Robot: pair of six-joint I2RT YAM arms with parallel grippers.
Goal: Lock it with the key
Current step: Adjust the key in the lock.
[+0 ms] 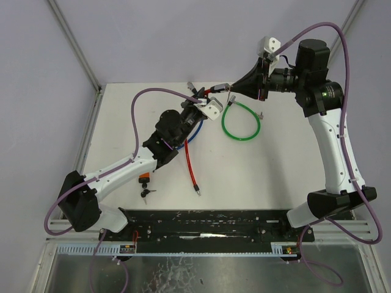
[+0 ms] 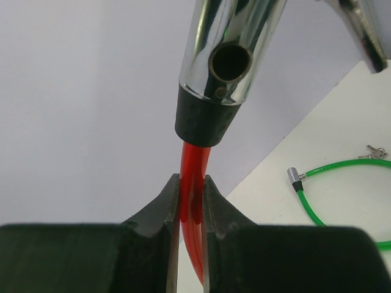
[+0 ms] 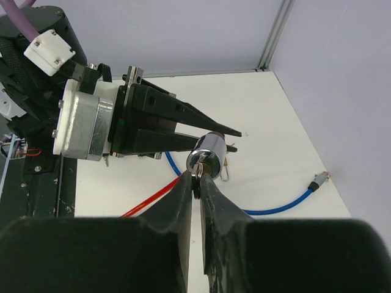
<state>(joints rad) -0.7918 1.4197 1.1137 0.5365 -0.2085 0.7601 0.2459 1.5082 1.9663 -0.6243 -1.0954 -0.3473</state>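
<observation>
White table (image 1: 275, 177), both arms meeting over its far middle. The red cable lock (image 1: 190, 165) trails down the table from there. Green cable loop (image 1: 241, 122) and blue cable (image 3: 275, 212) lie close by, neither involved. An orange lock with its keys (image 1: 146, 193) in it sits near the left arm's base.

Left gripper (image 2: 190, 189): clamped tight on the red cable right under the black collar, holding the chrome lock head (image 2: 226, 55) up off the table, its open socket facing the wrist camera.

Right gripper (image 3: 197, 177): jaws narrowed to a slit and pinched on the key (image 3: 197, 189), which sits in the end face of the lock head. Both fingers look to be touching the key's bow (how firm the pinch is, can't tell).

Step in hand, as I read it: turn the key.
- Rotate the right wrist about the cylinder's own axis, so line the wrist up with that axis first. Any sideways load will probably bend the key or drag it out.
- The left grip is on soft cable, not on the metal, so the head can twist along with the key. Turn slowly and keep the left arm rigid.
- The pinch sits at the very fingertips, so slip seems likely. Squeeze fully before applying torque.
- Don't pull back while turning.
</observation>
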